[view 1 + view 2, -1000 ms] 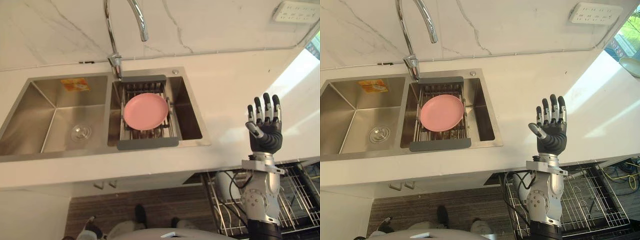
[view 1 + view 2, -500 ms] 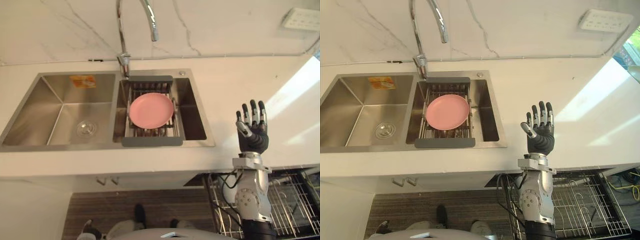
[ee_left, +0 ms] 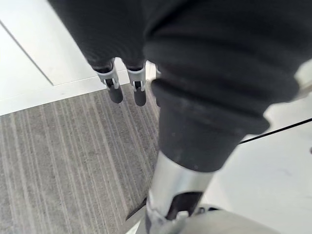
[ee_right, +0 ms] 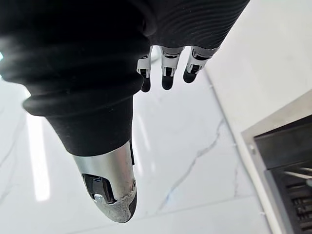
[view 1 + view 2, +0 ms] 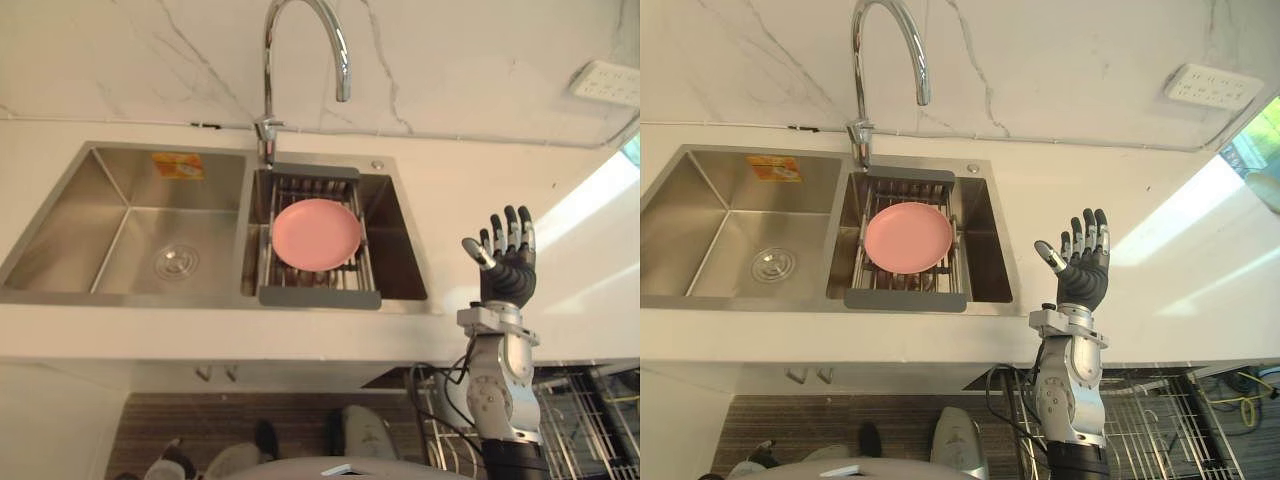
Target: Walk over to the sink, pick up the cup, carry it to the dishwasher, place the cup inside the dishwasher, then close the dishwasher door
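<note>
A steel double sink (image 5: 200, 300) is set into the white counter. Its right basin holds a grey-framed wire rack (image 5: 320, 297) with a pink plate (image 5: 316, 233) lying on it. My right hand (image 5: 505, 270) is raised over the counter just right of the sink, open, fingers straight and pointing up, holding nothing. In the right wrist view its fingers (image 4: 165, 73) stretch toward the marbled wall. My left hand hangs low, its fingers (image 3: 115, 90) relaxed and open over the striped floor. The dishwasher's wire rack (image 5: 1160, 440) is pulled out under the counter at the lower right.
A tall curved faucet (image 5: 300, 30) rises behind the sink's divider. The left basin has a drain (image 5: 176, 262) and an orange sticker (image 5: 177, 165). A white wall socket (image 5: 608, 82) sits at the far right. Sunlight falls across the counter's right part.
The camera has shifted, so the sink now sits further right and lower in the picture. My right hand stays raised and open, a little lower and closer to the sink's right edge.
</note>
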Tool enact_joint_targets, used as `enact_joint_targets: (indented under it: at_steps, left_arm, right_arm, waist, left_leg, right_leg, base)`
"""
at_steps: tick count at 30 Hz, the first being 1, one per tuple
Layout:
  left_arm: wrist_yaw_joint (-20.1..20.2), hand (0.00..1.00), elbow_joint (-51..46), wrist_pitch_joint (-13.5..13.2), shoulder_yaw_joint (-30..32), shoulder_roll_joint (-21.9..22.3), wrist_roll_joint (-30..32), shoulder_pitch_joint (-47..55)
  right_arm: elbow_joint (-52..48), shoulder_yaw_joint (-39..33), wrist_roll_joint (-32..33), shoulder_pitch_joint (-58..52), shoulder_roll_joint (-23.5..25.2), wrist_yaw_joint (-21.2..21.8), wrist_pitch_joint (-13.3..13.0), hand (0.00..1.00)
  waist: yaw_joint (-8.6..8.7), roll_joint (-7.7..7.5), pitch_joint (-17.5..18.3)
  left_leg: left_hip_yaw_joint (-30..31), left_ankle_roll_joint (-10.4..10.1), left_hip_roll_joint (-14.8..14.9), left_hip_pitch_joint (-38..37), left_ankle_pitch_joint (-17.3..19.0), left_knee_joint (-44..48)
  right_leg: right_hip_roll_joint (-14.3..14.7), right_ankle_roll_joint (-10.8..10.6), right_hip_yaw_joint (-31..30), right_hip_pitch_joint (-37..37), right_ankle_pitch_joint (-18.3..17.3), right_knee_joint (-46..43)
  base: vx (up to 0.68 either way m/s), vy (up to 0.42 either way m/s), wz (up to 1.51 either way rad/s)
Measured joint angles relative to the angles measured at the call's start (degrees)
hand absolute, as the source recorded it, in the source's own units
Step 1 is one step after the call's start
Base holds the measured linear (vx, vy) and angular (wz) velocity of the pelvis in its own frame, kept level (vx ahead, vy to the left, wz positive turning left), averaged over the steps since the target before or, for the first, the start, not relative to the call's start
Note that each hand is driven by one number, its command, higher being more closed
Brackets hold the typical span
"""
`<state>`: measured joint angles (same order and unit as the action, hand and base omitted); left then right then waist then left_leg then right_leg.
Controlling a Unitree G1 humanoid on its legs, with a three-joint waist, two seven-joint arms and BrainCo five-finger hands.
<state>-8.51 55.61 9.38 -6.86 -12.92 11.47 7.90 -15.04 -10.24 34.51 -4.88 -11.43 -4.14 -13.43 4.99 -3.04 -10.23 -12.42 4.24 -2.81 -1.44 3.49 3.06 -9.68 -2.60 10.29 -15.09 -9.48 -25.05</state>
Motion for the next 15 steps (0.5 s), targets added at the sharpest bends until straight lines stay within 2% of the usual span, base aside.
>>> enact_joint_targets:
  at_steps: [1,2,3,4,7,10,12,15]
  left_arm:
    - [0.0,0.00,-0.1,0.2,-0.1,-0.1,0.0,0.1]
    - [0.0,0.00,-0.5,0.7,0.0,-0.2,0.0,0.1]
    - [0.0,0.00,-0.4,0.8,0.1,-0.1,0.0,0.0]
    - [0.0,0.00,-0.9,1.2,0.1,0.7,0.1,-0.4]
    - [0.3,0.00,-0.9,1.3,0.3,1.8,2.6,-0.1]
    - [0.1,0.00,-0.9,1.5,0.2,2.2,4.6,-0.1]
    - [0.1,0.00,-0.9,1.4,0.2,2.1,4.6,-0.3]
    - [0.1,0.00,-0.9,1.2,0.1,2.1,4.5,-0.3]
  right_arm:
    - [-0.3,-0.5,0.0,-0.2,0.0,0.3,-0.1,0.00]
    - [-0.2,-1.3,0.0,-0.4,0.0,0.3,-0.1,0.00]
    - [-0.1,-1.7,0.0,-0.3,-0.1,0.3,-0.1,0.00]
    - [0.1,-2.6,0.0,0.0,-0.4,0.2,0.0,0.00]
    - [0.3,-4.1,0.0,0.5,-0.5,0.1,0.2,0.00]
    - [0.3,-4.5,0.1,0.9,-0.5,0.1,0.1,0.00]
    - [0.2,-4.6,0.1,0.8,-0.5,0.6,0.0,0.00]
    - [0.2,-4.5,0.0,0.0,-0.5,3.6,0.2,0.00]
  waist:
    - [0.04,-0.14,0.1]
    - [-0.23,-0.93,0.6]
    - [-0.48,-1.18,0.7]
    - [-0.73,0.16,0.5]
    - [-0.76,2.35,0.3]
    - [-0.70,2.53,0.2]
    - [-0.15,2.54,0.2]
    - [-0.22,2.54,0.1]
  left_leg:
    - [0.1,-0.8,-0.1,-0.3,0.3,0.0]
    - [0.1,-1.2,-0.7,-0.3,1.1,0.6]
    - [0.2,-1.3,-0.8,-0.1,1.7,1.5]
    - [0.6,-1.6,0.6,1.2,2.2,3.8]
    - [1.1,-2.6,2.3,1.1,2.9,3.7]
    - [1.3,-3.8,3.3,-0.9,3.8,3.7]
    - [1.4,-3.6,3.3,-0.7,4.1,3.7]
    - [1.6,-3.2,2.9,-0.8,4.3,3.5]
  right_leg:
    - [0.2,-0.2,0.0,1.7,2.1,2.6]
    - [0.2,0.1,-0.1,4.3,5.1,7.7]
    - [0.2,-1.2,0.0,5.3,8.0,10.0]
    - [1.7,-0.5,0.5,6.1,9.1,12.1]
    - [3.8,0.3,0.7,7.4,9.8,15.3]
    - [5.1,0.5,-0.3,9.4,9.7,16.3]
    - [5.2,0.5,-0.4,9.3,9.7,16.6]
    - [4.9,0.3,-0.4,9.5,9.8,17.1]
  base:
    - [0.22,-0.109,0.10]
    - [0.20,-0.101,0.07]
    - [0.31,-0.144,0.01]
    - [0.21,-0.096,0.00]
    - [0.24,-0.092,-0.14]
    - [0.17,-0.050,-0.21]
    - [0.03,0.003,-0.09]
    - [-0.02,0.035,0.03]
